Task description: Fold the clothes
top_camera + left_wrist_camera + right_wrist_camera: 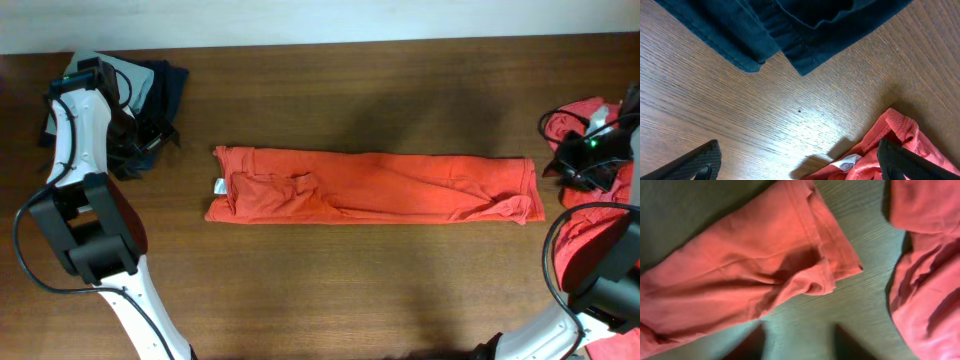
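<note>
Navy garment (pixel 172 82) far left, left gripper (pixel 799 147) just past it with fingers spread wide and empty, then the orange-red T-shirt (pixel 370 188) folded into a long band in the middle, and the right gripper (pixel 797 342) off its right end, fingers parted over the table (pixel 865 305), beside the red heap (pixel 578 250).

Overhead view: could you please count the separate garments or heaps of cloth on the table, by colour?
Orange-red: 2, the folded T-shirt strip and the heap at the right edge
Dark navy garment: 1
Pale grey-green garment: 1
Total: 4
</note>
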